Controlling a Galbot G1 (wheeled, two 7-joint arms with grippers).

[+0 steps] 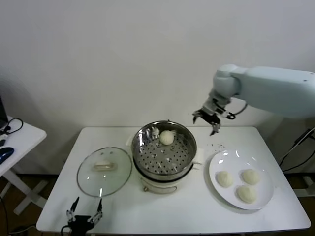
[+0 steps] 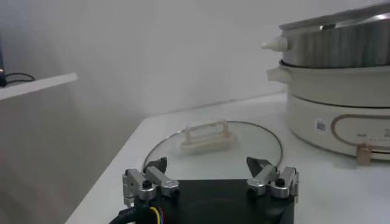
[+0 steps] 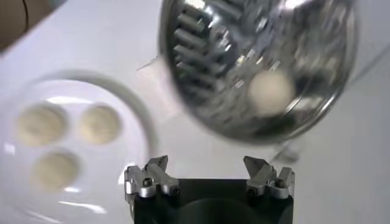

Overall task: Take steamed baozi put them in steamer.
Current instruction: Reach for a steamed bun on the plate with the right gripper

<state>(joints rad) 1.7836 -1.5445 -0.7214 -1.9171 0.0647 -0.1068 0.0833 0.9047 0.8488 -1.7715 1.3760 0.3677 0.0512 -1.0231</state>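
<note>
Table: white, rectangular, set against a pale wall.
Steamer: shiny perforated steel basket on a cream-white cooker base, at the middle of the table, nearer the far edge.
Baozi in steamer: one cream-white bun on the perforated floor, at the basket's far side; also seen from the right wrist.
Plate: white, round, near the right edge, just beside the steamer.
Baozi on plate: three buns, one toward the steamer, one toward the right edge, one toward the near edge; close together, whether touching cannot be told.
Glass lid: flat on the table to the left of the steamer, cream handle up, its rim close to the cooker base.
Right gripper: in the air above the far edge, between steamer and plate; fingers apart, holding nothing.
Left gripper: low at the near-left corner, just short of the glass lid; fingers apart, holding nothing.
Side table: white, beyond the left edge, with dark cables lying on it.
</note>
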